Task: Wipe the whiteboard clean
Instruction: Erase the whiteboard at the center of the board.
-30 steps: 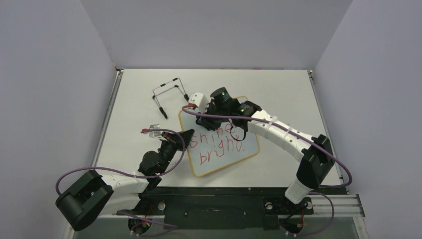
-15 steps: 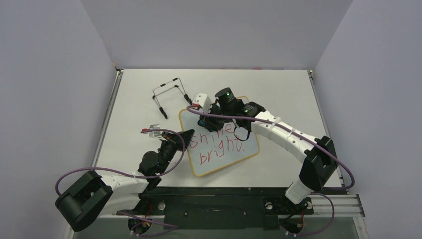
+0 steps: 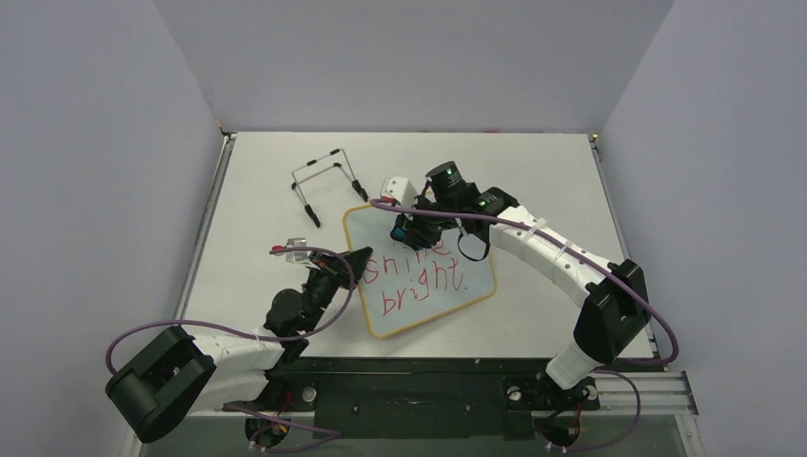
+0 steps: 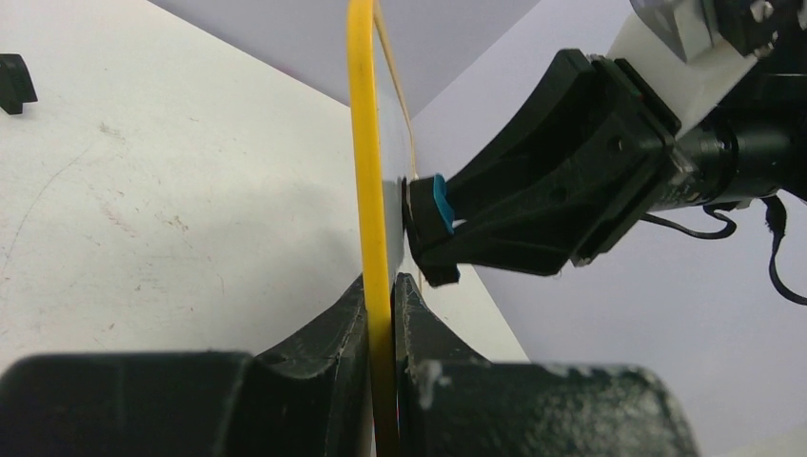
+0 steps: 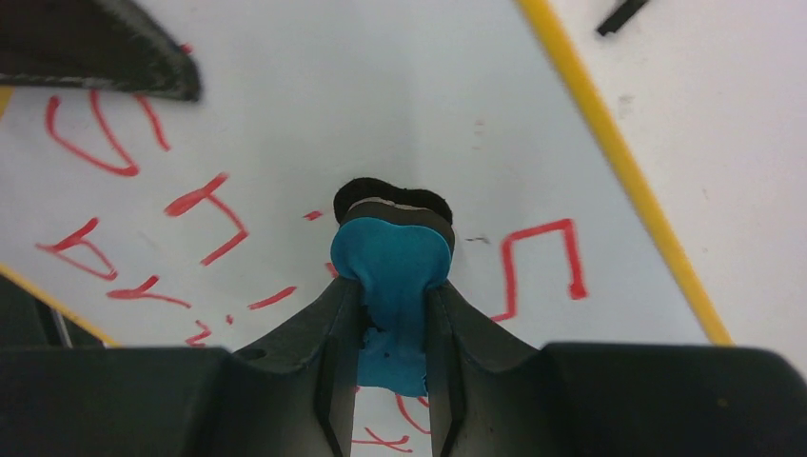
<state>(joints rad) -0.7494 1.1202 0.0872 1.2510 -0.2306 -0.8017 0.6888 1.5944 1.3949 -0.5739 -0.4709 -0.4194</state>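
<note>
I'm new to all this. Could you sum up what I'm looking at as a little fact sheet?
Left gripper: shut on the yellow edge of the whiteboard
Right gripper: shut on a blue eraser, whose black pad is against the board's face
Red writing: mostly not yet wiped
Wire stand: beyond the board, untouched

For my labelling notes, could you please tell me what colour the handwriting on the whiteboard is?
The handwriting is red, clearest from the right wrist.
</note>
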